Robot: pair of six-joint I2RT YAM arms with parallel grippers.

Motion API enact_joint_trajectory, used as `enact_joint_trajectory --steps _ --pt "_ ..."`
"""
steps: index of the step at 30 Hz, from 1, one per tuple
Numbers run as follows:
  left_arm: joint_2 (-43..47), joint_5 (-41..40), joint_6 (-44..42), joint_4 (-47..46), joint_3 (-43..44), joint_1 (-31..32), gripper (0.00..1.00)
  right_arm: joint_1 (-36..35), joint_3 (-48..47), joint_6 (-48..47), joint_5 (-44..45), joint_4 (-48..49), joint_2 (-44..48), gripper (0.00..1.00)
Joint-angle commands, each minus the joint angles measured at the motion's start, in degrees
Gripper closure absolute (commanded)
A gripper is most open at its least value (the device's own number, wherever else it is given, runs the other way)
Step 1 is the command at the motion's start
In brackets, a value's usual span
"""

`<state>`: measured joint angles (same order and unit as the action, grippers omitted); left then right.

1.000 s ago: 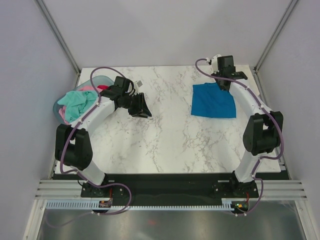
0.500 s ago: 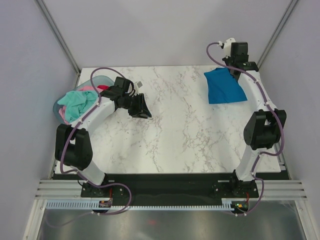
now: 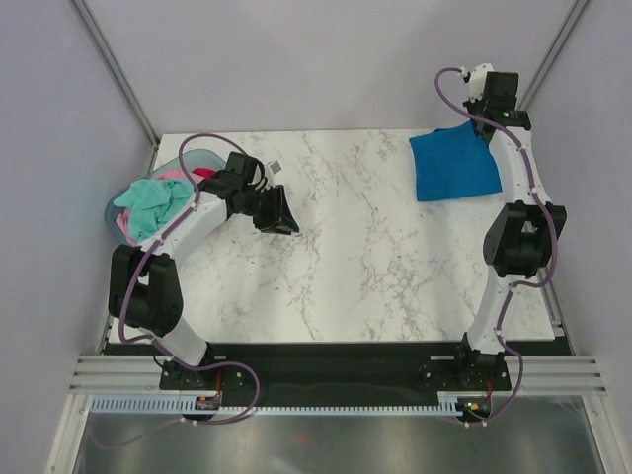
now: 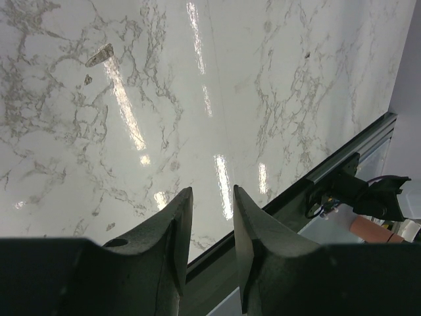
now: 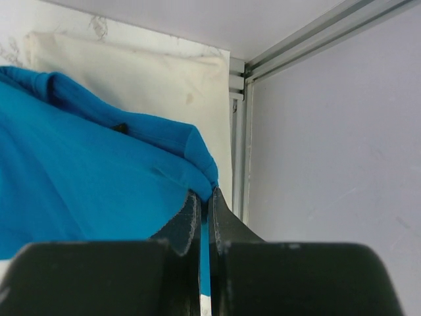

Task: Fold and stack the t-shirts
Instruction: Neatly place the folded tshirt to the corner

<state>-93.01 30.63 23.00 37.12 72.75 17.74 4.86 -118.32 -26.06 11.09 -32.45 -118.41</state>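
Observation:
A folded bright blue t-shirt (image 3: 452,166) lies at the table's far right corner. My right gripper (image 3: 491,126) is shut on its far right edge; in the right wrist view the blue t-shirt (image 5: 85,184) is pinched between the fingers (image 5: 205,201), over a folded cream t-shirt (image 5: 158,89) on the table. Mint green (image 3: 153,199), pink (image 3: 176,175) and red (image 3: 203,174) t-shirts lie heaped in the basket (image 3: 200,157) at the left. My left gripper (image 3: 286,215) hovers over bare marble beside the basket, jaws slightly parted and empty; it also shows in the left wrist view (image 4: 212,197).
The enclosure wall and corner post (image 5: 309,46) stand right beside my right gripper. A small scrap (image 3: 276,165) lies on the marble near the left arm. The table's near edge rail (image 4: 342,158) shows in the left wrist view.
My right gripper has carried the blue t-shirt from the right middle of the table back and right into the far right corner. The left arm has not moved.

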Motion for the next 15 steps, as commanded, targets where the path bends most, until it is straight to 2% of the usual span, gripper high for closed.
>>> enact_joint_trajectory --steps 1,5,6,8,9,11,15 --pt "1.3 0.8 -1.4 -1.5 -0.2 0.0 0.61 2.6 -7.9 2.2 -3.4 2.3 -3.5 1.00" --pt "1.5 0.2 -1.5 -1.5 -0.3 0.0 0.61 6.2 -13.9 7.4 -5.3 5.8 -13.0 1.00" --pt "1.4 0.0 -1.6 -1.4 -0.2 0.0 0.61 6.6 -16.1 9.9 -4.7 7.2 -15.1 0.95" --pt "1.2 -0.5 -1.6 -1.5 -0.2 -0.1 0.61 7.1 -18.1 11.6 -4.2 7.6 -19.6 0.68" --pt "1.2 -0.6 -1.6 -1.5 -0.2 -0.1 0.61 7.1 -18.2 13.2 -1.8 8.5 -20.4 0.49" --pt "1.0 -1.1 -1.6 -1.4 -0.2 -0.1 0.61 7.0 -17.8 14.0 -1.5 9.2 -21.3 0.50" --pt "1.2 -0.8 -1.7 -1.4 0.3 -0.1 0.60 7.0 -14.5 15.6 -0.9 11.3 -19.4 0.44"
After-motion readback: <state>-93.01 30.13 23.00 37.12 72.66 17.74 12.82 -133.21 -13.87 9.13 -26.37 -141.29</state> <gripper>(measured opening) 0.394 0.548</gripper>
